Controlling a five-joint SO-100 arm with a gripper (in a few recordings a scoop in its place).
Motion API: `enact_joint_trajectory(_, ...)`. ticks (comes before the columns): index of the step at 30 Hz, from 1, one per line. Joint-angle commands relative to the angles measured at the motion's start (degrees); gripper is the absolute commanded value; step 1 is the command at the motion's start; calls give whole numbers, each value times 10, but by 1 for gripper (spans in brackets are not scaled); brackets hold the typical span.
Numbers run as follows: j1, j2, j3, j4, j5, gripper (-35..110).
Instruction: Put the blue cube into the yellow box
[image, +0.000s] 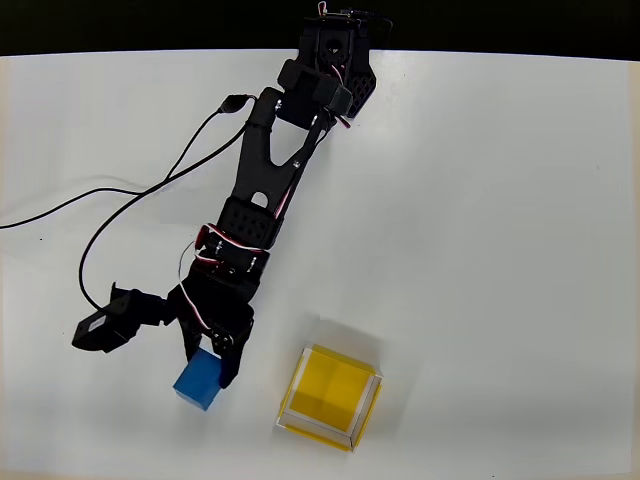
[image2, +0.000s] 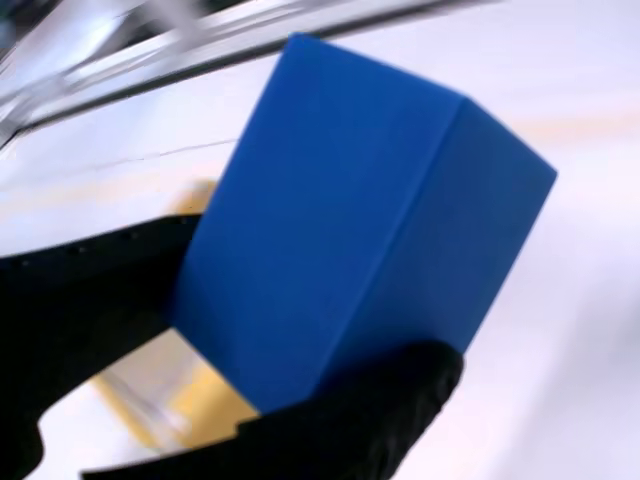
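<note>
Overhead view: black arm reaches down-left across white table (image: 500, 200), its gripper (image: 207, 358) clamped on the blue cube (image: 198, 382), one finger each side. Cube sits left of the yellow box (image: 330, 395), near but apart, edges turned diagonal to table edge; it's lifted off the table. Box also skewed, one corner toward the picture's bottom. Wrist view: cube (image2: 350, 240) tilted, looks elongated bottom-left to top-right w/ a corner upper right; black fingers (image2: 90, 300) pressed on two faces, box (image2: 200, 400) behind
</note>
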Motion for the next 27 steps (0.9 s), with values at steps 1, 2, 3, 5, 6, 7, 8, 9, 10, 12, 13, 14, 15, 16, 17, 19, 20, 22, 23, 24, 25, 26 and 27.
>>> enact_joint_trajectory(1, -54, 130, 14, -63, -35, 16)
enact_joint_trajectory(2, -69, 134, 27, -90, -40, 16)
enact_joint_trajectory(3, -83, 137, 35, -101, -50, 16)
enact_joint_trajectory(5, -112, 140, 44, -120, -56, 16)
enact_joint_trajectory(6, -125, 138, 44, -125, -63, 16)
enact_joint_trajectory(7, -137, 135, 44, -133, -66, 16)
enact_joint_trajectory(8, -149, 131, 44, -142, -69, 16)
enact_joint_trajectory(9, -158, 126, 44, -150, -73, 16)
enact_joint_trajectory(10, -167, 119, 44, -163, -74, 16)
enact_joint_trajectory(12, -181, 105, 40, -172, -76, 16)
enact_joint_trajectory(13, -186, 99, 40, -181, -76, 16)
enact_joint_trajectory(14, -191, 92, 39, -185, -76, 16)
enact_joint_trajectory(15, -194, 86, 37, -185, -76, 16)
enact_joint_trajectory(16, -197, 78, 35, -186, -76, 16)
enact_joint_trajectory(17, -197, 70, 33, -186, -76, 16)
enact_joint_trajectory(19, -198, 53, 25, -187, -69, 16)
enact_joint_trajectory(20, -198, 43, 23, -187, -67, 16)
enact_joint_trajectory(22, -196, 25, 20, -187, -61, 16)
enact_joint_trajectory(23, -194, 17, 18, -189, -58, 16)
enact_joint_trajectory(24, -193, 9, 16, -190, -54, 16)
enact_joint_trajectory(25, -192, 0, 13, -187, -53, 16)
enact_joint_trajectory(26, -191, -8, 11, -187, -49, 16)
enact_joint_trajectory(27, -190, -15, 8, -187, -47, 16)
